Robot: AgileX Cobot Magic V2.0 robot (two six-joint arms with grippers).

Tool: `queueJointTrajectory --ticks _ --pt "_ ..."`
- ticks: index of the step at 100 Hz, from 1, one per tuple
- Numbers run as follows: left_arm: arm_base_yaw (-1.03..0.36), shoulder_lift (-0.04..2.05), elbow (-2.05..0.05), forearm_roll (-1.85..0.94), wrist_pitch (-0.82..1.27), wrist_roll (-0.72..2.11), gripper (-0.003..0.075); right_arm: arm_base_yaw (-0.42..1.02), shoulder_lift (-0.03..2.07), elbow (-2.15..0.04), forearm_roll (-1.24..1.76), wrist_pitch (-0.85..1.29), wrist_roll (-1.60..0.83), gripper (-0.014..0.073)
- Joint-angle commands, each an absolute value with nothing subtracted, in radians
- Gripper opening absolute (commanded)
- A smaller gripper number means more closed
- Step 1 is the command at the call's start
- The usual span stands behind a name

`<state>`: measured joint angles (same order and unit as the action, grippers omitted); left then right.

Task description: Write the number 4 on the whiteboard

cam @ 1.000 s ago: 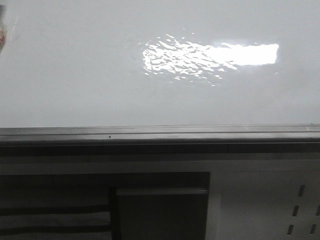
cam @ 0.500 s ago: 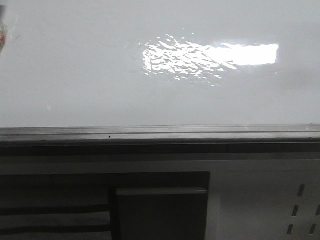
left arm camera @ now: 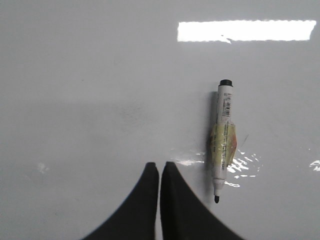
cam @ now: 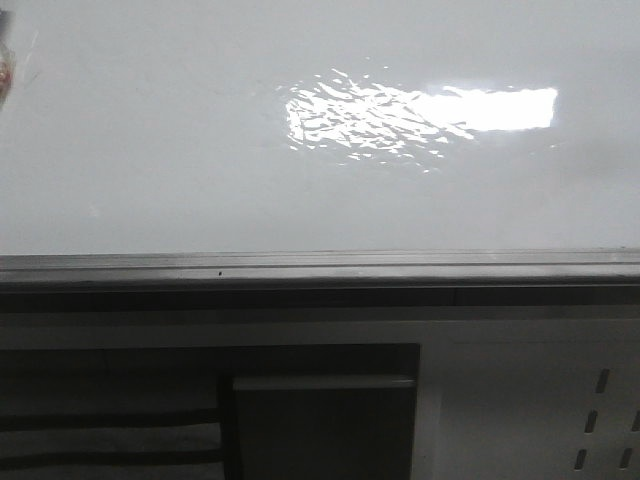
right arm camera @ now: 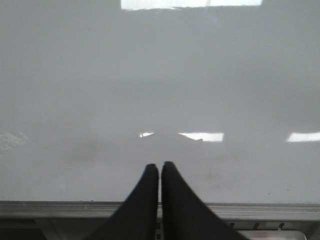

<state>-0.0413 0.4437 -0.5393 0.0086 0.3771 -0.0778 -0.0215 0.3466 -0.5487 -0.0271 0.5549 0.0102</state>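
Front view: basically no change vs half a sec and a sec ago. The whiteboard (cam: pixel 200 150) looks the same, same glare patch, same grey edge rail (cam: pixel 320 268), and neither arm shows there. So nothing has moved on the board, and the task reads as not yet started.

Whiteboard is blank in all three views; no number 4 anywhere, no strokes I can make out.

Left wrist view: a marker (left arm camera: pixel 223 140) lies flat on the board, uncapped as far as I can tell, dark tip at one end, yellowish label wrapped round the middle. Left gripper (left arm camera: pixel 159 170) hangs just beside it, not touching; fingers (left arm camera: pixel 145 200) pressed together, holding nothing.

Right wrist view: right gripper (right arm camera: pixel 159 169) also pressed together and empty, sitting over the board (right arm camera: pixel 160 90) near the edge rail (right arm camera: pixel 250 207). No marker in that view.

Judgement: marker is still to be picked up, so writing is zero % done. Left arm is the closer one; it'd need to spread its fingers and line up across the marker barrel first. Risk: glossy board, round barrel, so marker could roll or skid when nudged.
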Motion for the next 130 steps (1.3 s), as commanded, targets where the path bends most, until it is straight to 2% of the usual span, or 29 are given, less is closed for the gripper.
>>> queueJointTrajectory --ticks 1,5,12,18,25,75,86,110,130 --pt "-0.041 0.457 -0.575 0.013 0.304 -0.087 0.0058 -0.03 0.364 -0.586 -0.06 0.475 0.0 0.012" --pt "-0.041 0.457 -0.575 0.013 0.304 -0.087 0.0153 -0.03 0.364 -0.586 -0.073 0.473 0.0 0.0245" --pt "-0.041 0.457 -0.575 0.013 0.304 -0.087 0.0356 -0.03 0.364 -0.586 -0.076 0.47 0.0 0.0402" --pt "-0.041 0.457 -0.575 0.011 0.298 -0.087 0.0498 -0.03 0.364 -0.586 -0.076 0.466 0.0 0.0479" --pt "-0.041 0.457 -0.575 0.0 0.298 -0.087 0.0566 -0.03 0.364 -0.586 -0.076 0.468 0.0 0.0514" --pt "-0.041 0.491 -0.575 -0.042 0.284 -0.087 0.0565 -0.03 0.364 -0.586 -0.063 0.459 0.0 0.051" --pt "-0.075 0.559 -0.581 -0.05 0.287 -0.035 0.0568 -0.03 0.364 -0.586 -0.061 0.459 0.0 0.051" --pt "-0.247 0.771 -0.644 0.012 0.262 -0.033 0.0567 -0.03 0.364 -0.586 -0.056 0.459 0.0 0.051" --pt "-0.269 0.968 -0.735 0.014 0.227 -0.033 0.0566 -0.03 0.364 -0.586 -0.056 0.459 0.0 0.051"
